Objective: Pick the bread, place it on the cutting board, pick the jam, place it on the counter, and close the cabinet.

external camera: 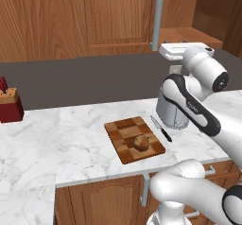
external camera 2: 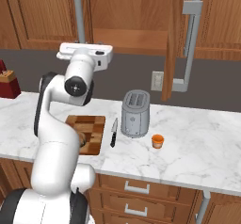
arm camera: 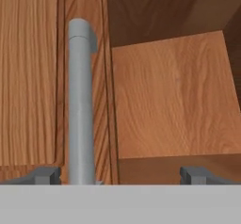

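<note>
The cabinet [external camera 2: 132,11] on the wall has its right door [external camera 2: 173,39] swung wide open, edge-on to the room, and the left door [external camera: 118,13] is closed with its long grey bar handle [arm camera: 81,105] right in front of the hand camera. Below, the marble counter [external camera 2: 202,143] carries the checkered cutting board [external camera: 124,133] near its front edge, with the bread [external camera: 141,142] sitting on the board's front half. A silver toaster [external camera 2: 135,113] stands further back, a black-handled knife [external camera 2: 113,132] lies between it and the board, and the jam [external camera 2: 157,140] sits just right of the toaster. The gripper [arm camera: 120,175] is up at the cabinet's shelf, fingers spread apart, holding nothing.
</note>
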Tool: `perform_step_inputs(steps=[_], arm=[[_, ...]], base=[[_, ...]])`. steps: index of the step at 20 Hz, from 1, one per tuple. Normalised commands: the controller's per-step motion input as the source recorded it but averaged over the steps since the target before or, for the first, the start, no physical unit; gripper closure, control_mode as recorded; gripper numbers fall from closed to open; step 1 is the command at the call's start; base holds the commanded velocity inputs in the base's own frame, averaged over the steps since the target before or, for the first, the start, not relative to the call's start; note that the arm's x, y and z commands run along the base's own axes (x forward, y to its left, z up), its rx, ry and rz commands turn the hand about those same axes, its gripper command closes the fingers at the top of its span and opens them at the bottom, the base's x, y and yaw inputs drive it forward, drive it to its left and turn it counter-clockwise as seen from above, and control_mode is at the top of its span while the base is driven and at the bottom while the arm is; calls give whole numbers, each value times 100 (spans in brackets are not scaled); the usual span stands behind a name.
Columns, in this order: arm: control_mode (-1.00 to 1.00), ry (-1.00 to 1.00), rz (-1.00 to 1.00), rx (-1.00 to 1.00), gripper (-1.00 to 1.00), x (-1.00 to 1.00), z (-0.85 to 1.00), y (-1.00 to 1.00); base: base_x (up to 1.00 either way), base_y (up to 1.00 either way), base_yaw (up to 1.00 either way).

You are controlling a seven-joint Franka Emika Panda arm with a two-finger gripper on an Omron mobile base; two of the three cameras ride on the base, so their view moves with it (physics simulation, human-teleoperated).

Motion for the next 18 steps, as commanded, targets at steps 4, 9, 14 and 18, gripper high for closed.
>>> perform_step_inputs(steps=[4,9,14,18], arm=[[-100,0,0,0,-100,-11,2,-21],[-100,0,0,0,-100,-12,4,-19],[-100,0,0,0,-100,-16,0,-7],[-100,0,0,0,-100,-21,0,-18]], base=[[0,0,0],[0,0,0],[0,0,0],[0,0,0]])
